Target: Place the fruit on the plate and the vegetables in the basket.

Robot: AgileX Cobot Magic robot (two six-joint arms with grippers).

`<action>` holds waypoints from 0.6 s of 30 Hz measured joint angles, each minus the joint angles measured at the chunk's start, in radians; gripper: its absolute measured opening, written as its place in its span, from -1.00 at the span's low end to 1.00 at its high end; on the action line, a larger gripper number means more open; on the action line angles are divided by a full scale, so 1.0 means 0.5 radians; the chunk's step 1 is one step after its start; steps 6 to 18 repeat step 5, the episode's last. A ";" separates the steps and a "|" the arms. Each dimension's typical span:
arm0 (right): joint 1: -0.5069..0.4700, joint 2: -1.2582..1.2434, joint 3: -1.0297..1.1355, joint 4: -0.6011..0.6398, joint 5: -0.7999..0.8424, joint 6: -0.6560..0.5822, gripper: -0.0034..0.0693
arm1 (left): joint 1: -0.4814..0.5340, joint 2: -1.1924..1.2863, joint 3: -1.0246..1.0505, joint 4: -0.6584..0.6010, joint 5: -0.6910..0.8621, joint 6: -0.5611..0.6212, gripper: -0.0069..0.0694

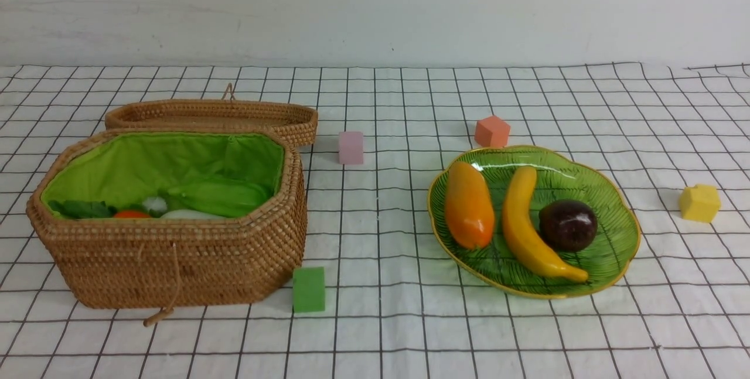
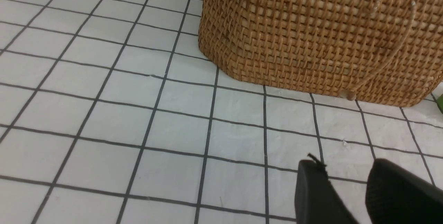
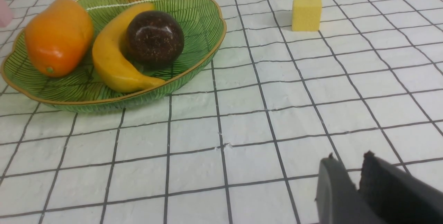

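Front view: fruit (image 1: pixel 521 221) on plate (image 1: pixel 621 250), vegetables (image 1: pixel 217 197) in basket (image 1: pixel 176 262)

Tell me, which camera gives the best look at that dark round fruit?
The right wrist view: the dark round fruit fills more of the picture, speckled skin clear, resting against the banana. The front view shows it smaller; the left wrist view misses it entirely.

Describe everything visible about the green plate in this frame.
The plate is a wide, shallow dish of translucent green glass with a ribbed leaf pattern and a wavy gold rim. It sits flat on the checked cloth, on the robot's right side. On it lie a mango, a banana and a dark round fruit, side by side. An orange cube stands just behind its far rim. No claw touches it.
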 joint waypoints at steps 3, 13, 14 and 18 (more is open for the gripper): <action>0.000 0.000 0.000 0.000 0.000 0.000 -0.52 | 0.000 0.000 0.000 0.000 0.000 0.000 -0.23; 0.000 0.000 0.000 0.000 0.000 0.000 -0.52 | 0.000 0.000 0.000 0.000 0.000 0.000 -0.22; 0.000 0.000 0.000 0.000 0.000 0.000 -0.52 | 0.000 0.000 0.000 0.000 0.000 0.000 -0.22; 0.000 0.000 0.000 0.000 0.000 0.000 -0.52 | 0.000 0.000 0.000 0.000 0.000 0.000 -0.22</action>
